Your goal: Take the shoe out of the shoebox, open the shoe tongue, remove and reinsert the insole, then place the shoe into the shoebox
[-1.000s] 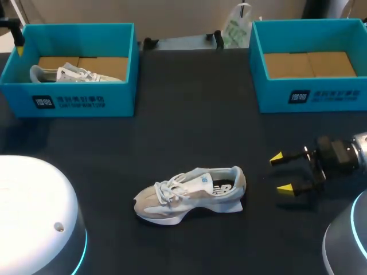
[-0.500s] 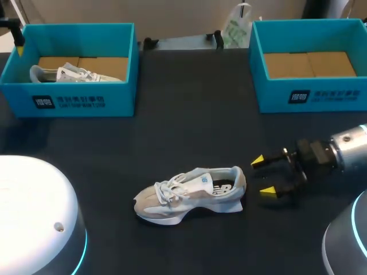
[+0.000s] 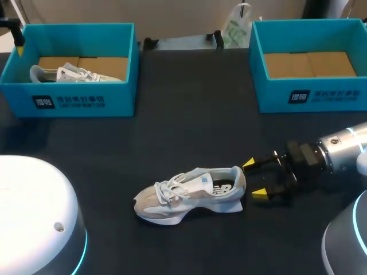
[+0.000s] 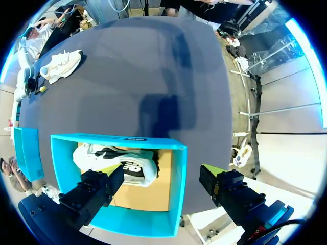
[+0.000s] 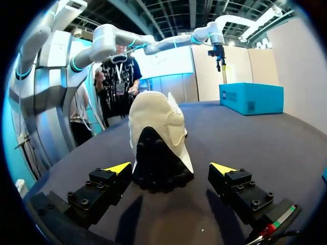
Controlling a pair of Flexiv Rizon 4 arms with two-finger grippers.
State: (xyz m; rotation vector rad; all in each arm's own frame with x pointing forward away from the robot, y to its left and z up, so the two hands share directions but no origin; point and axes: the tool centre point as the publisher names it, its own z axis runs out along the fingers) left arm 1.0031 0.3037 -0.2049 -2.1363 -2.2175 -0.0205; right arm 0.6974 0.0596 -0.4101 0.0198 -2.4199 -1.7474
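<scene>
A beige and white shoe (image 3: 192, 192) lies on its sole mid-table, toe to the left. My right gripper (image 3: 255, 179) is just behind its heel, open. In the right wrist view the heel (image 5: 158, 148) stands slightly ahead of the gripper (image 5: 171, 168), between the lines of its fingers and touching neither. My left gripper (image 4: 163, 171) hangs open and empty above the left blue shoebox (image 3: 86, 100), which holds a second shoe (image 4: 120, 163). In the head view only one yellow fingertip (image 3: 20, 50) of it shows. The right blue shoebox (image 3: 312, 94) shows only its cardboard floor.
A white plastic bag (image 3: 236, 28) sits at the table's far edge between the boxes. My arms' rounded bases fill the near left corner (image 3: 34, 217) and near right corner (image 3: 350, 240). Dark tabletop (image 3: 189, 114) lies between the boxes and the shoe.
My right gripper has moved left across the table, up to the shoe's heel, staying open. The shoe, the boxes and the left gripper have not moved.
</scene>
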